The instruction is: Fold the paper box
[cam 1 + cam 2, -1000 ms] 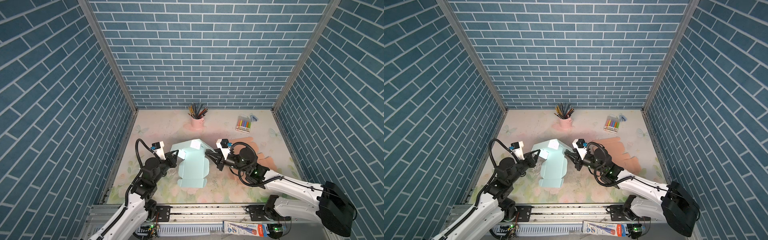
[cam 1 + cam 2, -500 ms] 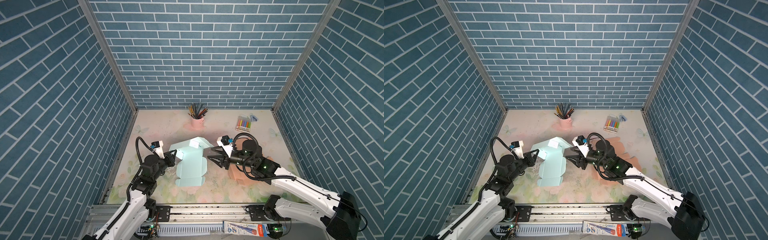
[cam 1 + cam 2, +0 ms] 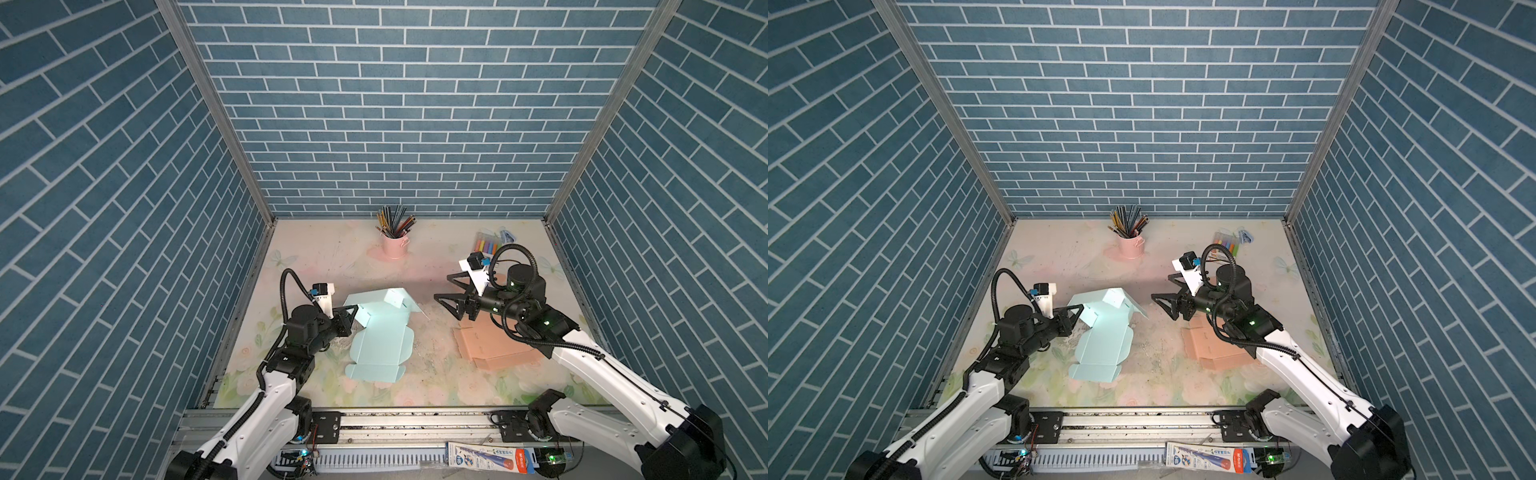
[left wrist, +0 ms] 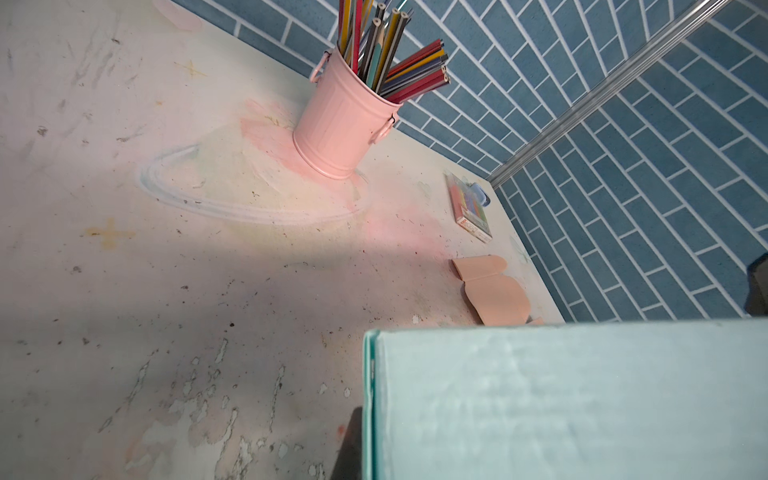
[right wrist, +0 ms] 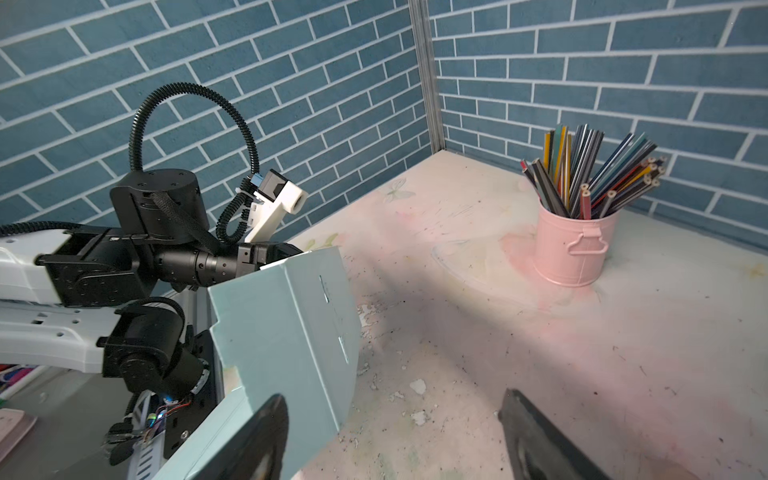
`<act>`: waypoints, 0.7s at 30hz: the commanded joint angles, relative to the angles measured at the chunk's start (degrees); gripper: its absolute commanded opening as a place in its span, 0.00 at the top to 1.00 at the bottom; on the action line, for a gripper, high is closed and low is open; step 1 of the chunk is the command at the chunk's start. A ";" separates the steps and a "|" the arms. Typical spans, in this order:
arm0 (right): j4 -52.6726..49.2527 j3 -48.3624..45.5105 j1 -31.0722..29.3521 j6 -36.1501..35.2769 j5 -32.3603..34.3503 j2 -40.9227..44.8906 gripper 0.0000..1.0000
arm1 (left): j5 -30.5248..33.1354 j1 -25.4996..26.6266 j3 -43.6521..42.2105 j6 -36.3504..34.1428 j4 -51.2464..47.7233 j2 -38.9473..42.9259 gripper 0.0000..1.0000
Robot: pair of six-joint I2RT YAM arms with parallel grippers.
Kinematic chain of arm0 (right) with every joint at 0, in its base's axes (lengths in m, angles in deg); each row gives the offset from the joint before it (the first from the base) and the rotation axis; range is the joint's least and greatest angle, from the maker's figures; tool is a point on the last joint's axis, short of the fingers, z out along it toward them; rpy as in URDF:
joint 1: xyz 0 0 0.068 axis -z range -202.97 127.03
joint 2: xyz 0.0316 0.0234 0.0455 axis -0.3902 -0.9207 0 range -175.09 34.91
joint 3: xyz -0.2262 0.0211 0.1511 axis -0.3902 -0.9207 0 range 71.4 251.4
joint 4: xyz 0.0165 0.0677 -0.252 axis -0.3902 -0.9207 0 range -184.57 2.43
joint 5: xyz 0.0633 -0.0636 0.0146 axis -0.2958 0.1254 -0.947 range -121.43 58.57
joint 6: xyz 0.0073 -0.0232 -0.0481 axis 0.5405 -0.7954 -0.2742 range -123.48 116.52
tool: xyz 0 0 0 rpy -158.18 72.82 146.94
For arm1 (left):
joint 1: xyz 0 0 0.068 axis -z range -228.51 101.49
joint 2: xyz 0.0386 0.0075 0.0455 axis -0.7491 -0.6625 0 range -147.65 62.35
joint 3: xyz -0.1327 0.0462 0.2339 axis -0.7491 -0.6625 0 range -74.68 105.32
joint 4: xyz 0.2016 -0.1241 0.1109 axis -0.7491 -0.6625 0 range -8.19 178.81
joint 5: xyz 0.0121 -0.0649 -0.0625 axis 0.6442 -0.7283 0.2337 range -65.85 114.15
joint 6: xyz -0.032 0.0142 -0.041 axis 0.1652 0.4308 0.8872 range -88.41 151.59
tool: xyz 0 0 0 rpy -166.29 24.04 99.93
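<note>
Here the box (image 3: pixel 380 349) lies on the bench (image 3: pixel 316 257), left of centre in both top views. Its near half is flat and its far end is raised into a loose, tent-like bend. The left hand (image 3: pixel 353 309) is closed on the box's left edge, about where the flat part meets the raised part. In the right wrist view its tips vanish behind the standing panel. A little beyond and to the right, the right hand (image 3: pixel 442 286) hangs with jaws spread wide and nothing between them. It is apart from the box and near the far corner of a peach blank (image 3: pixel 494 345) that lies flat on the bench.

The step in hand looks like standing up the far walls. To do it well, I judge the left hand should hold firm as an anchor so the sheet does not slide. The right hand should come in low to the raised right flap, pinch close to the crease rather than the tip, and turn the flap along the scored line. Thin card is likely to buckle if pushed off the crease, and a pull against the anchor may drag or tear it.

Farther back, a pink bucket (image 3: pixel 394 248) stands upright, packed with pencils (image 3: pixel 392 218) that fan out above its rim. At the far right a marker pack (image 3: pixel 487 246) lies flat, showing a row of colours. The box holds nothing yet.
</note>
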State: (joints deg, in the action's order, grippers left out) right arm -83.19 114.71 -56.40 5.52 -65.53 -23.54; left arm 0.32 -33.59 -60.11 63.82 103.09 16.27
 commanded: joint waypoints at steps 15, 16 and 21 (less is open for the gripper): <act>3.60 0.90 -6.95 -4.63 -4.80 -7.84 0.46 | -3.19 0.66 0.28 -0.15 4.66 -4.11 1.00; 3.13 1.22 -7.55 -5.34 -3.92 -8.19 0.47 | -3.13 0.62 0.19 -0.14 4.70 -4.12 1.00; 1.56 2.46 -8.61 -6.39 -2.00 -9.83 0.59 | -2.79 0.91 -0.07 0.13 4.75 -4.18 1.00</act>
State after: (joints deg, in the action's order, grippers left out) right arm -80.69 114.95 -64.51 2.33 -69.21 -32.55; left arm -1.87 -33.09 -60.13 63.88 105.91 12.09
